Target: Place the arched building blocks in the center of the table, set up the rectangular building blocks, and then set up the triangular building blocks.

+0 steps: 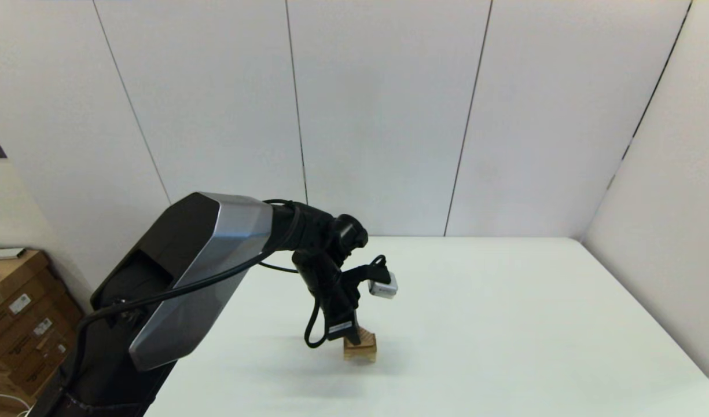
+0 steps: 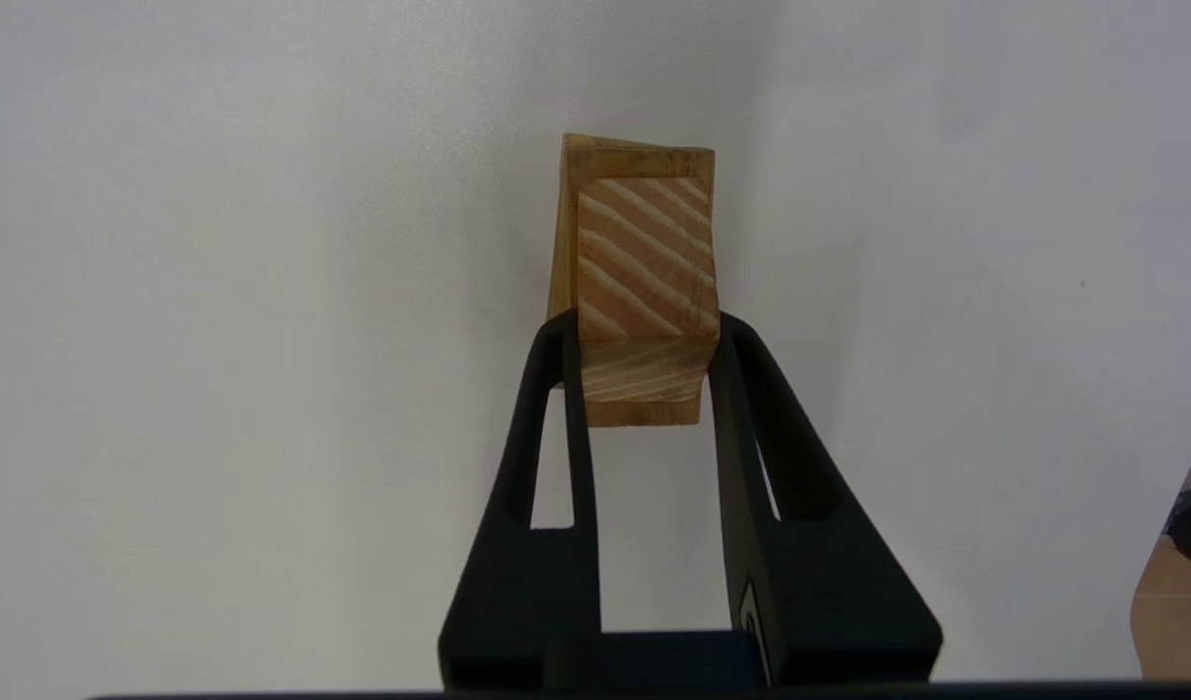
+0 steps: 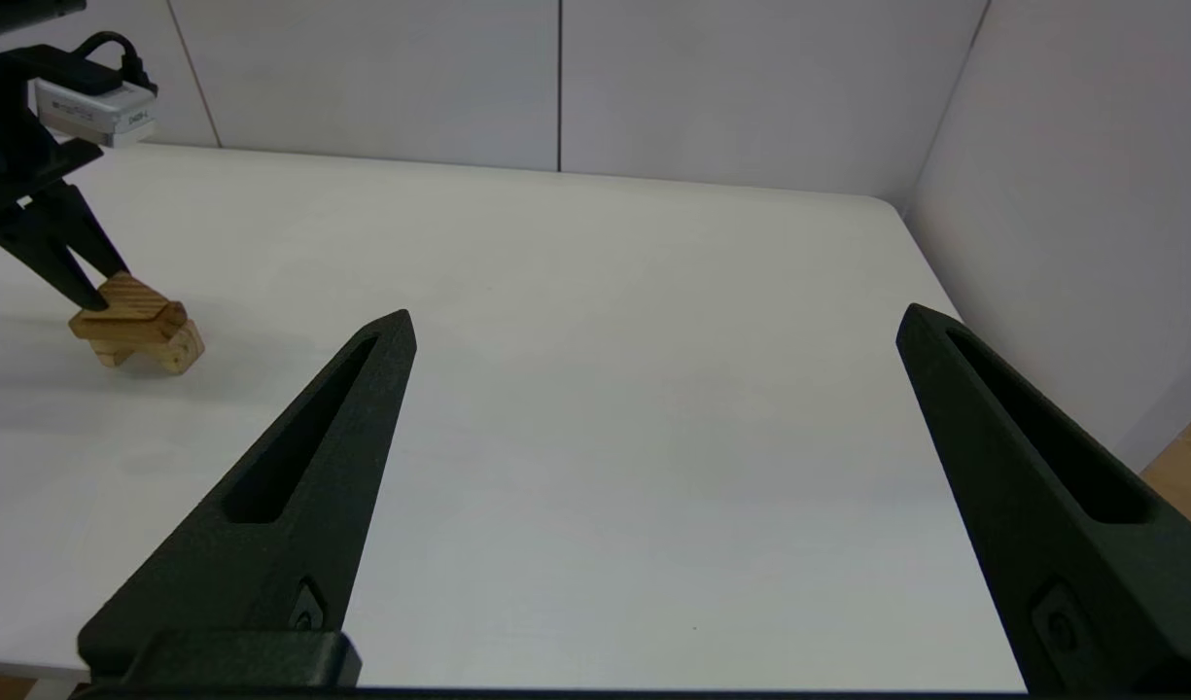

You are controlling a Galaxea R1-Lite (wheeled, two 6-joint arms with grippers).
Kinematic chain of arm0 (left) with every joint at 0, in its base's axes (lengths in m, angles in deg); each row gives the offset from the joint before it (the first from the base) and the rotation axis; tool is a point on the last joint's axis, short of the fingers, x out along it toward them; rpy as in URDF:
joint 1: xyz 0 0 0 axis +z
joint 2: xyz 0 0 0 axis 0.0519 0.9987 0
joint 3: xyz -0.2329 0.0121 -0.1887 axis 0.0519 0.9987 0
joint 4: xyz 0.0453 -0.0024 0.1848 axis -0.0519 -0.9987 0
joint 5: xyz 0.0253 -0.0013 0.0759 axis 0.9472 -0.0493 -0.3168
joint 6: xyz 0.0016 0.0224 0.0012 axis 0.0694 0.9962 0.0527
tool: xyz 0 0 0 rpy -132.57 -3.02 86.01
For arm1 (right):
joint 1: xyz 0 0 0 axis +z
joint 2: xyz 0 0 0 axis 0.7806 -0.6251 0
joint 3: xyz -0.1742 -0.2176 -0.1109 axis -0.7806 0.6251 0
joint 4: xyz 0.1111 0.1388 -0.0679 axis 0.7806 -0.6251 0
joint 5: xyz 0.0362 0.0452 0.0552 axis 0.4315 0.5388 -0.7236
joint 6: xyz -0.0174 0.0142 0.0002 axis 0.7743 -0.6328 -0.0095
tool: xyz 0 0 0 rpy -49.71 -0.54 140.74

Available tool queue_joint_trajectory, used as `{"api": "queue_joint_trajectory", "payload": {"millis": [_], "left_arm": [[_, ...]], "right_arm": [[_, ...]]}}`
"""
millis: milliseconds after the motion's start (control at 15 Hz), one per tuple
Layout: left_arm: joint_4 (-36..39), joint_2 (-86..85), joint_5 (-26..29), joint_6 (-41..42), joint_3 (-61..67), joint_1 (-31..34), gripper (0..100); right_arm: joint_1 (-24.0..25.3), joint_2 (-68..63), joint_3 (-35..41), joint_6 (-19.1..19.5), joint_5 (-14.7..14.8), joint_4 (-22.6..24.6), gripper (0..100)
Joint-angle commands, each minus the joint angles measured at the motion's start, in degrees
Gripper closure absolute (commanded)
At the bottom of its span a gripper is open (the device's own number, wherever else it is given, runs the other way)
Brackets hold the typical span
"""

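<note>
Clamped around the wedge (image 2: 644, 292), the left gripper (image 2: 642, 350) has its two black fingers (image 2: 554, 389) closed against the wedge's opposite sides, and the wedge sits on top of a stack of wooden blocks in the middle of the table (image 1: 504, 324). Starting at the left of the head view, cardboard boxes (image 1: 24, 324) stand on the floor beside the table, and the left arm (image 1: 204, 272), black with a silver panel, reaches over the table's left edge. A black cable (image 1: 312, 333) loops down beside the wrist, and a small white camera box (image 1: 383, 286) sticks out just beyond it. The left gripper hides only part of the wedge from the head view, where most of the stack shows. From the right wrist view the stack is clearer: the wedge (image 3: 128, 297) on top, a flat slab (image 3: 133, 321) under it, and the chunky arched block (image 3: 153, 348) at the bottom, resting on the table with its hollow facing down. Further right the table is bare white up to its rounded far corner, with pale wall panels (image 1: 389, 116) behind. The right gripper (image 3: 653, 326) hangs over the near right part of the table, well apart from the stack, fingers spread wide and holding nothing.
</note>
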Motion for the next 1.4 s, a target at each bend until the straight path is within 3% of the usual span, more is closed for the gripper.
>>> {"api": "queue_joint_trajectory", "payload": {"millis": [67, 200, 267, 933, 1133, 1267, 1400], "left_arm": [[-0.4, -0.1, -0.7, 0.2, 0.0, 0.0, 100], [-0.5, -0.1, -0.9, 0.2, 0.0, 0.0, 100], [-0.5, -0.3, -0.9, 0.1, 0.0, 0.0, 0], [-0.8, -6.5, -0.6, -0.1, 0.0, 0.0, 0], [-1.0, -15.4, -0.9, -7.7, 0.1, 1.3, 0], [-0.7, -25.9, -3.9, -12.4, 0.1, 3.7, 0], [-1.1, -39.6, -13.0, -19.5, 1.8, 7.0, 0]], "right_arm": [[0.0, 0.1, 0.0, 0.0, 0.0, 0.0, 0], [0.0, 0.1, 0.0, 0.1, 0.0, 0.0, 0], [0.0, 0.1, 0.0, 0.1, 0.0, 0.0, 0], [0.0, 0.1, 0.0, 0.1, 0.0, 0.0, 0], [0.0, 0.1, 0.0, 0.0, 0.0, 0.0, 0], [0.0, 0.1, 0.0, 0.0, 0.0, 0.0, 0], [0.0, 0.1, 0.0, 0.0, 0.0, 0.0, 0]]}}
